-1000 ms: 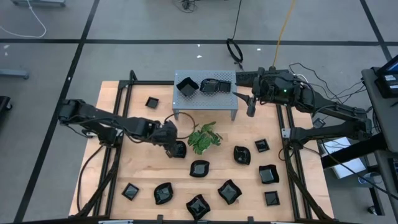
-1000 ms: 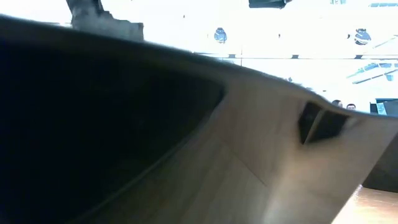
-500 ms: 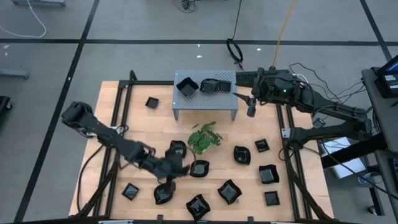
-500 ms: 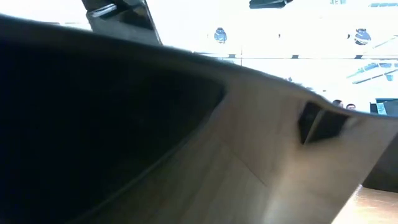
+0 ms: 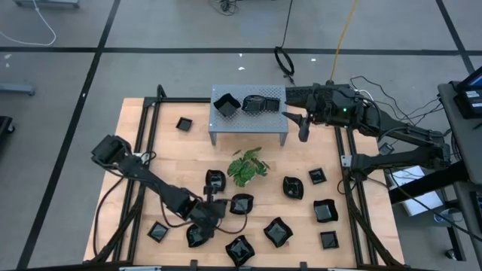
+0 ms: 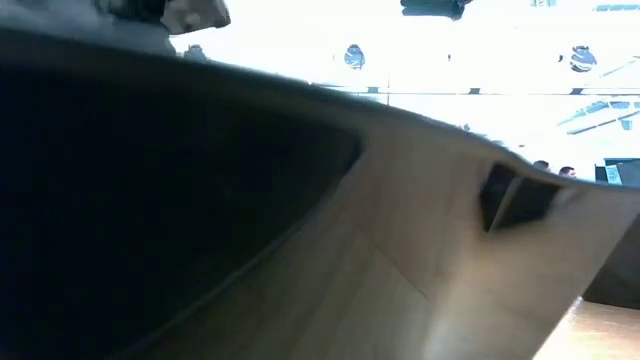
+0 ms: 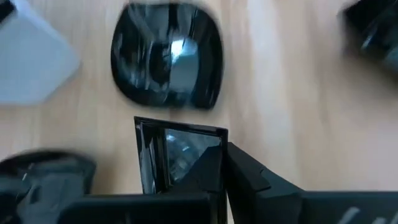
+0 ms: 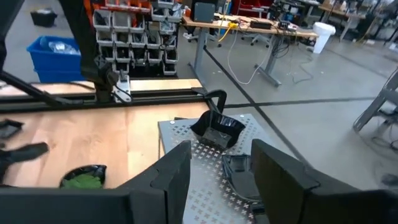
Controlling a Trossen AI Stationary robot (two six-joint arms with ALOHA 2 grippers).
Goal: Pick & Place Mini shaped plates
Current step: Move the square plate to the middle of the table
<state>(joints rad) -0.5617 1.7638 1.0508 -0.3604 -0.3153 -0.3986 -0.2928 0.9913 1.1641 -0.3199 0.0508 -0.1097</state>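
Several glossy black mini plates lie on the wooden table, among them one beside the green plant and a rounded one ahead of my left gripper. Three more sit on the grey perforated stand. My left gripper is low over the table's near middle, shut on a square plate. My right gripper hangs open in the air at the stand's right end; its fingers stand apart with nothing between them. My left gripper holds the square plate by its near rim, where one dark finger overlaps it. The fingers slant down from the table's left side. The plate sticks out ahead of the fingers, tilted. The gripper's body hides the rest of the hold.
Plates crowd the near half of the table, with one and another close on either side of my left gripper. A dark shape close to the lens fills most of the low view. Black frame rails run along the table's sides.
My left gripper has swung from beside the plant toward the table's near edge and sunk lower, its wrist rolling as it went. The plate beside the plant has stayed where it was.
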